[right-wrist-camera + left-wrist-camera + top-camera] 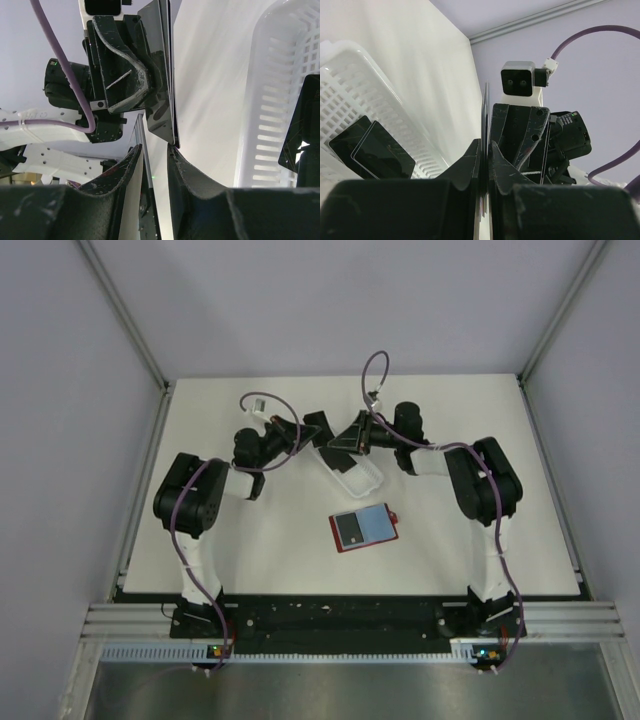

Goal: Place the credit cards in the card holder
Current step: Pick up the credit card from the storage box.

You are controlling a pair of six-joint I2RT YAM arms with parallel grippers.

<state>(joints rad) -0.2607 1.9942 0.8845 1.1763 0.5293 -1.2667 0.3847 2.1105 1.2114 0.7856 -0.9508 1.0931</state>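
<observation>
The red card holder (391, 518) lies open on the table, pale blue inside up, with one black credit card (350, 530) on its left half. My left gripper (305, 430) (485, 150) is shut on a thin stack of black credit cards (486, 107) (162, 75), held on edge above the table. My right gripper (343, 443) (155, 150) faces it, open. The stack's lower corner touches the tip of its right finger (175, 152), and nothing sits between its jaws. More black cards (372, 147) (305, 130) lie in the white tray.
The white slatted plastic tray (362, 480) (350, 80) (260, 100) sits just below both grippers, behind the card holder. Grey walls and metal rails bound the white table. Purple cables loop above each wrist.
</observation>
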